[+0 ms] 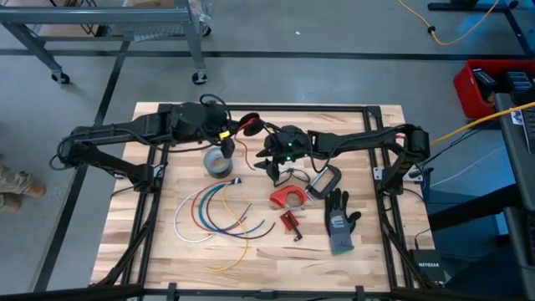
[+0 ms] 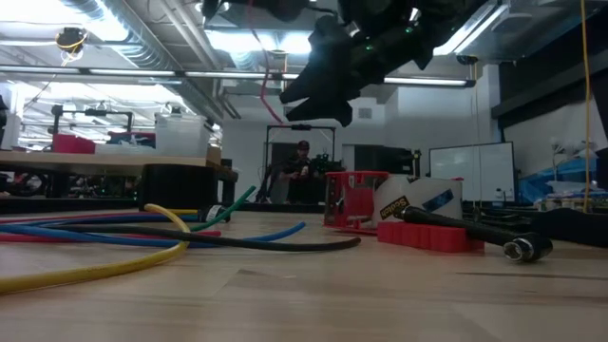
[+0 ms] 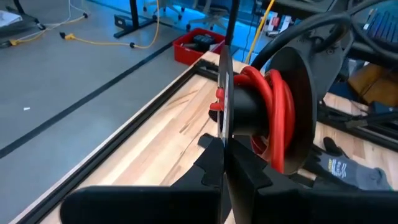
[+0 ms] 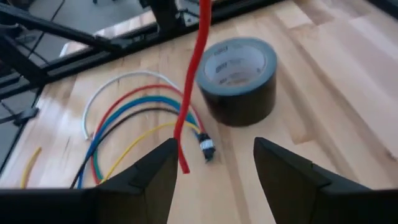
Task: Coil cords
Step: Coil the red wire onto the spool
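Clenching the left gripper [image 3: 224,142] on the thin flange of a black spool [image 3: 301,93], up over the bench's [image 1: 368,259] far edge, left of middle. Carrying several turns of the red cord [image 3: 277,102] on that spool's hub, and letting its loose tail [image 4: 189,93] drop down towards the bench. Hovering the right gripper [image 4: 214,163] just beside it, near the bench's middle, fingers part open and grasping nothing. Looking past those fingers at the tail running upright, top to bottom, its free end dangling just inside the left-hand finger, apart from both. Judging the right arm the nearer one for catching the tail, with the cord's long axis crossing the gap between the fingers, so closing or shifting slightly sideways looks like the move in hand. Counting one spool, one grey tape roll [image 1: 219,162] right below, one glove [image 1: 338,224] towards the right front, and roughly six loose cords [image 1: 209,213] curving across the left front: white, red, blue, black, green, yellow, all uncoiled, exact number hard to tell.
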